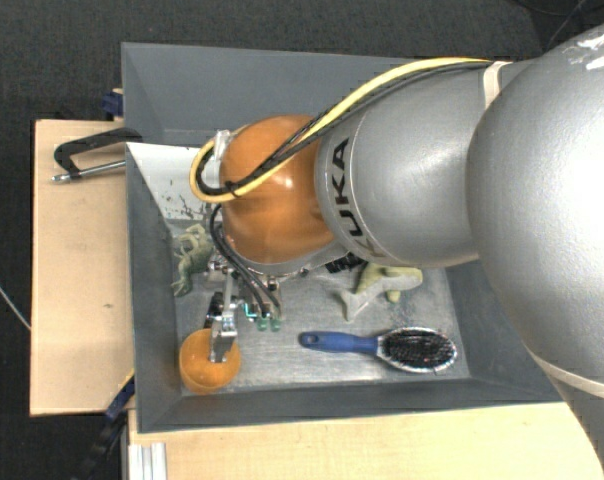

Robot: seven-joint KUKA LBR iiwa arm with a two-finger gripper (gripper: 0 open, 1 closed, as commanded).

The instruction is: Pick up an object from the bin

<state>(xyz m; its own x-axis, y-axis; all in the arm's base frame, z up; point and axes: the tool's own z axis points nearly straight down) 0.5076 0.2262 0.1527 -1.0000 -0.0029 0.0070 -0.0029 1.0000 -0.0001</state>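
Orange ball (204, 366) in lower left corner of grey bin (282, 80), jaws right above it, open or closed cannot be told, blue hairbrush (382, 347) well apart.

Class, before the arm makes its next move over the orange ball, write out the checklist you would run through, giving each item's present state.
1. Gripper above a thing: ok. The gripper is over the orange ball, in the bin's lower left corner as the view shows it.
2. Ball free of neighbours: ok. The green toy figure lies apart, further up the left side.
3. Room beside the ball: not ok. It sits close to the bin wall.
4. Hairbrush out of the way: ok. The blue-handled hairbrush lies to the right, apart.
5. Ball already gripped: cannot tell.
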